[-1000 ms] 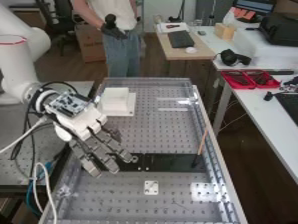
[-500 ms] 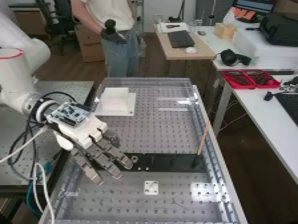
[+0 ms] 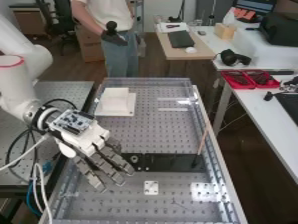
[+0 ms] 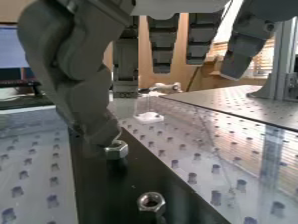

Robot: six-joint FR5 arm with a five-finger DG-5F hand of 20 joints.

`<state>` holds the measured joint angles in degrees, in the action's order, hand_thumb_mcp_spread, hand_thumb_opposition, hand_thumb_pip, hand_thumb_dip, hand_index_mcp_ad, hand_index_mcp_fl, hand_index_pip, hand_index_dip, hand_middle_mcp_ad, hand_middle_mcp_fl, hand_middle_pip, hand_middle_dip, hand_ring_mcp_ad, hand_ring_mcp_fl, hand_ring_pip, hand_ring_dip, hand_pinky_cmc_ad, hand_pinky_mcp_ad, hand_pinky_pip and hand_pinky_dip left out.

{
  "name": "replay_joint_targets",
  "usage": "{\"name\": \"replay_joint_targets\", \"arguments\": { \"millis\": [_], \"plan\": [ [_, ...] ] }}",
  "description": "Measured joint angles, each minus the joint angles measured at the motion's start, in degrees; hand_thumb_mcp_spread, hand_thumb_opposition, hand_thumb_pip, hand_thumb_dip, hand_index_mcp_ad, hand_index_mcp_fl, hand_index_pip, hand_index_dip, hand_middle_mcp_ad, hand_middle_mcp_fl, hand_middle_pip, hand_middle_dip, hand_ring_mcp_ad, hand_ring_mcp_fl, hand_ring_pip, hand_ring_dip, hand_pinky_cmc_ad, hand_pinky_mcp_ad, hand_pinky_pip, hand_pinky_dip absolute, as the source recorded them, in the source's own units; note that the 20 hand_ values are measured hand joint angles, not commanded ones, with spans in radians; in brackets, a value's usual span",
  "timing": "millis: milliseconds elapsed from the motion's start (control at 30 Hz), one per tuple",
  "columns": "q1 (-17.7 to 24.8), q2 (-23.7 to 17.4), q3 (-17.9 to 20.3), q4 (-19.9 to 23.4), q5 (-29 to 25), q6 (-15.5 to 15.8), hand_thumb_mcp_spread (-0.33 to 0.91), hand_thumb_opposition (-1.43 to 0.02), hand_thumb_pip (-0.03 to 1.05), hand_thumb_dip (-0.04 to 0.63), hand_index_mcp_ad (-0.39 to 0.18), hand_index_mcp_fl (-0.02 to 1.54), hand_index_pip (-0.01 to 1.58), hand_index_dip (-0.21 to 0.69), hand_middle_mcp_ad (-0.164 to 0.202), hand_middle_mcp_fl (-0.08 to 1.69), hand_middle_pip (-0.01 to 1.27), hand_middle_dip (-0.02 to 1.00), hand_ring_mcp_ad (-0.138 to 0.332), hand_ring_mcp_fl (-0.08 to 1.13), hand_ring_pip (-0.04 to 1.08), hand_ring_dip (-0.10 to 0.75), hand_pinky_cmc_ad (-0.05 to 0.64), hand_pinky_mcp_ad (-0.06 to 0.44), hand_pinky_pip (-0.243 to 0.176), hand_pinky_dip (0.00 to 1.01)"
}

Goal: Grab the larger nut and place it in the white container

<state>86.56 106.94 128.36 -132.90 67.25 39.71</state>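
Note:
In the high view the hand hangs over the left part of the black bar, fingers extended and open, covering the nuts there. Beyond its fingertips, the bearing stands on the bar. The white container sits farther up the bench. From the wrist, the hand shows its thumb tip right at the top of the larger nut; whether they touch I cannot tell. The fingers hang apart from that nut. Standing separately on the bar is the smaller nut.
The black bar crosses the bench, with a thin orange-brown stick near its right end. A small white plate lies below the bar. Raised rails edge the perforated bench, and cables hang by the arm.
The hand has shifted a little toward the bench's near end, and its fingertips now reach lower past the bar. The container and the bearing have stayed in place.

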Motion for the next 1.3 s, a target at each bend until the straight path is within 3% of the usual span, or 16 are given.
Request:
{"name": "replay_joint_targets", "arguments": {
  "millis": [200, 633, 967, 1300],
  "plan": [
    [-0.84, 0.42, -0.60, -0.76, 2.45, 1.89, 0.37, -0.92, 0.72, 0.288, -0.089, 0.01, 1.55, 0.283, 0.073, 0.09, 0.14, 0.22, 0.159, 0.02, 0.10, 0.101, 0.375, 0.311, -0.091, 0.34],
    [-1.95, 0.90, -1.19, -2.04, 4.60, 2.81, 0.37, -0.92, 0.72, 0.288, -0.087, 0.01, 1.55, 0.278, 0.072, 0.09, 0.14, 0.22, 0.159, 0.02, 0.10, 0.101, 0.375, 0.311, -0.091, 0.34],
    [-2.23, 1.23, -0.92, -1.03, 5.56, 3.40, 0.37, -0.92, 0.72, 0.288, -0.087, 0.01, 1.55, 0.262, 0.073, 0.09, 0.14, 0.22, 0.159, 0.02, 0.10, 0.101, 0.375, 0.311, -0.091, 0.34],
    [-2.22, 1.82, 0.33, 2.79, 6.54, 4.49, 0.37, -0.92, 0.72, 0.288, -0.091, 0.01, 1.55, 0.250, 0.070, 0.09, 0.14, 0.22, 0.155, 0.02, 0.10, 0.101, 0.375, 0.311, -0.091, 0.35]
  ]
}}
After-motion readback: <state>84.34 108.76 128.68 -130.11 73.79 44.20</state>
